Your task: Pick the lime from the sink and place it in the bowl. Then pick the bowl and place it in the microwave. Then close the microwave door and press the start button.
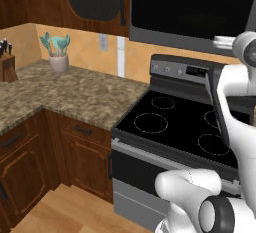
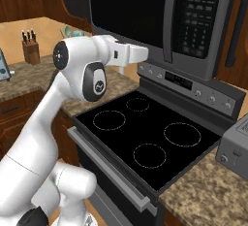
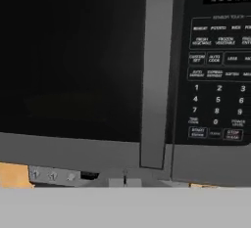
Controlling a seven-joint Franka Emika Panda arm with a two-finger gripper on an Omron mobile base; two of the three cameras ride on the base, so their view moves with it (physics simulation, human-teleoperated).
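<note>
Closed on nothing, the hand (image 2: 143, 54) is held level above the front middle of the stove (image 2: 145, 137), just before the microwave (image 2: 193, 21). The microwave door (image 3: 73, 56) is seen shut, its keypad (image 3: 218, 92) at the right.

Both base views look forward and down from behind the arm — one from its left, one from its right — sharing the stove (image 1: 185, 122) and the microwave (image 2: 160, 21) above. The hand view faces the microwave door (image 3: 73, 65) and keypad (image 3: 218, 75) close up.
</note>
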